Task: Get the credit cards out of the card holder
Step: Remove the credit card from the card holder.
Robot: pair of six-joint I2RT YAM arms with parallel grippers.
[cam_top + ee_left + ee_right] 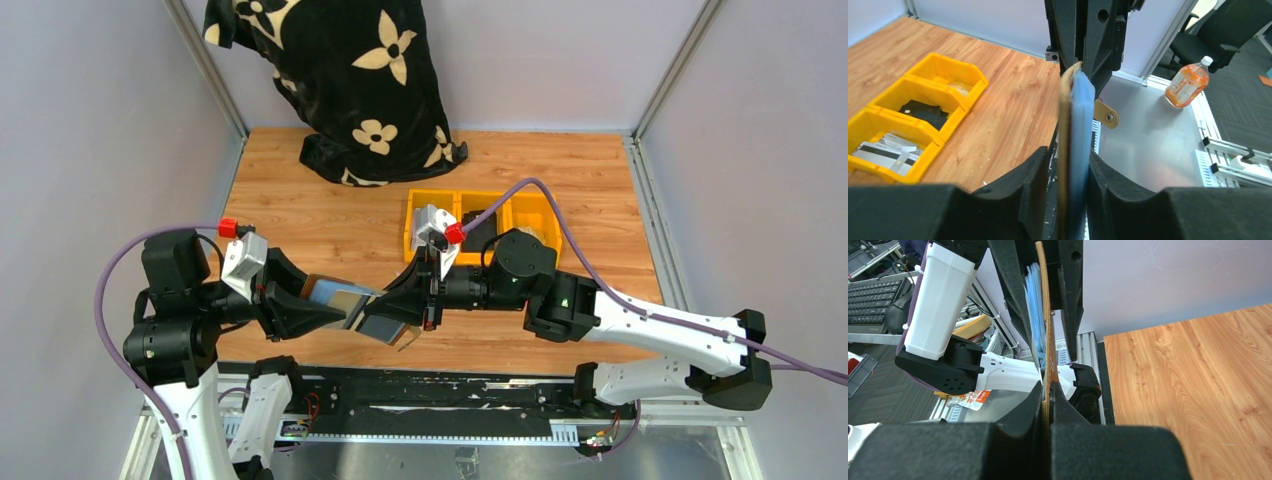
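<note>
Counting: one card holder (352, 300), two grippers, three yellow bins (946, 61) in row. Holder hung in air above table's (320, 210) near edge, edge-on between both grippers. Its thin brown side sat clenched in right gripper (1046, 387); fingers of left gripper (1069, 152) flanked bluish sleeve end, squeeze impossible to judge. Few pale credit cards (885, 150) lay in end bin nearest left arm, count unclear; one black lump (923, 112) in middle bin. Bare wood stretched from bins to left wall
</note>
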